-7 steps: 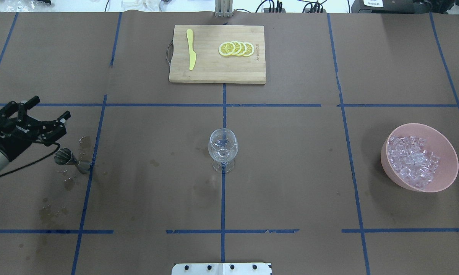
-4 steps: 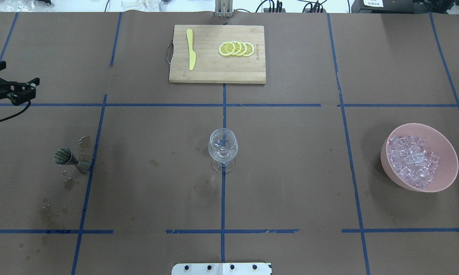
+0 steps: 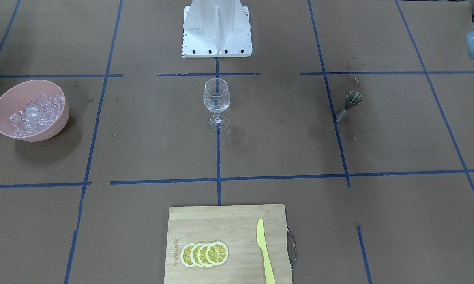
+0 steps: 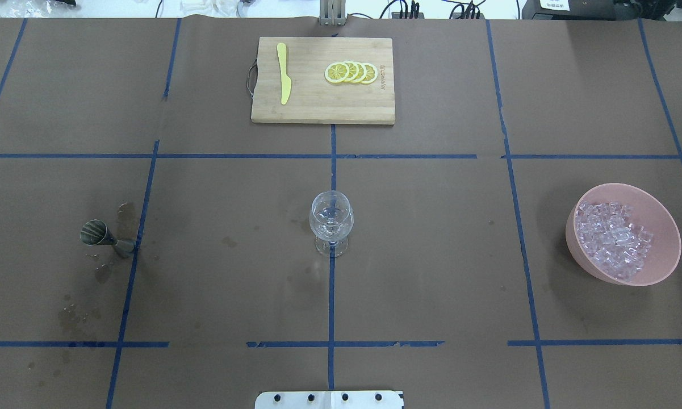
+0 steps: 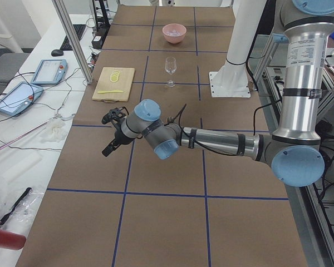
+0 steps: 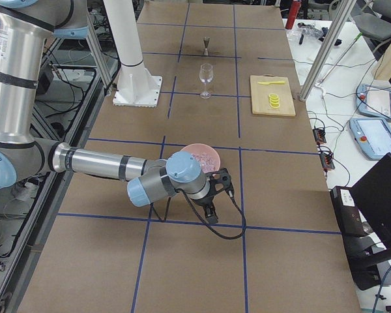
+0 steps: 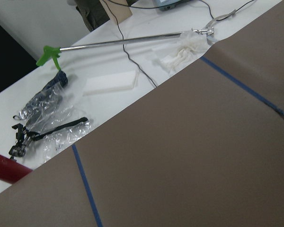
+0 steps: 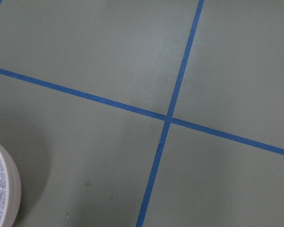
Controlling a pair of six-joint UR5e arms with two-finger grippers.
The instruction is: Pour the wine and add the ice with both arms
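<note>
Left gripper [image 5: 107, 135] hangs over brown-papered table [image 5: 167, 228] gridded with blue tape [image 5: 156, 194].

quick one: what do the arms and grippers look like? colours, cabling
Left arm and right arm: silver-grey tubes with black bands, grey joints, pale blue round caps. Left gripper and right gripper: black, two-fingered. A black cable loops off each wrist. No markings legible.
</note>
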